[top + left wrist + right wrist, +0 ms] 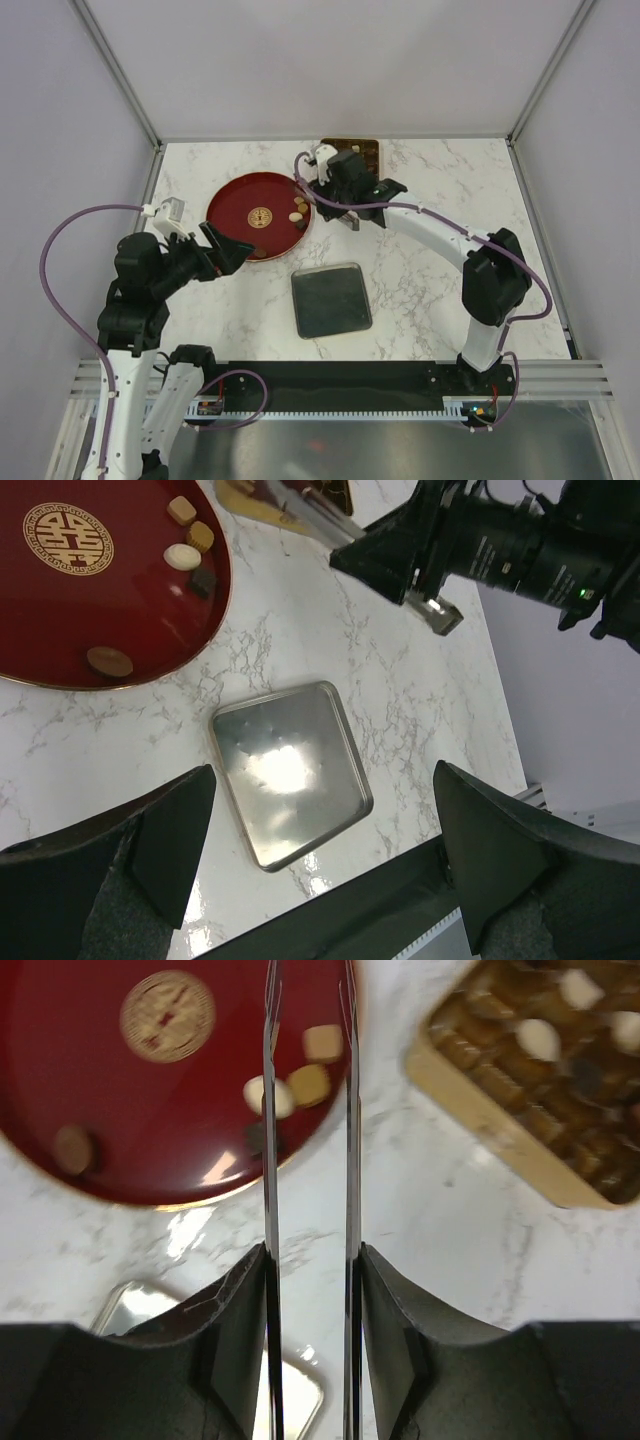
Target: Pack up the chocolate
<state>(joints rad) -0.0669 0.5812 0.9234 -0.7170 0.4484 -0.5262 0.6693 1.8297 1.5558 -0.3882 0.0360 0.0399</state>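
Several small pieces of chocolate [297, 209] lie in the red dish [235, 205]: a cluster near its right rim [190, 545] and one brown round piece [108, 661] at its near side. My right gripper [320, 190] hovers over the dish's right rim. Its two long thin metal blades [270, 1110] stand apart, open, with nothing between them. The cluster [308, 1084] shows just beside and beyond the blades. My left gripper [225, 250] hangs wide open by the dish's near edge, holding nothing [325, 850].
An open gold tin [358, 152] with compartments that hold several chocolates [540, 1040] stands at the back, right of the dish. A square silver lid [331, 300] lies flat near the table's front [290, 770]. Grey walls enclose the marble table.
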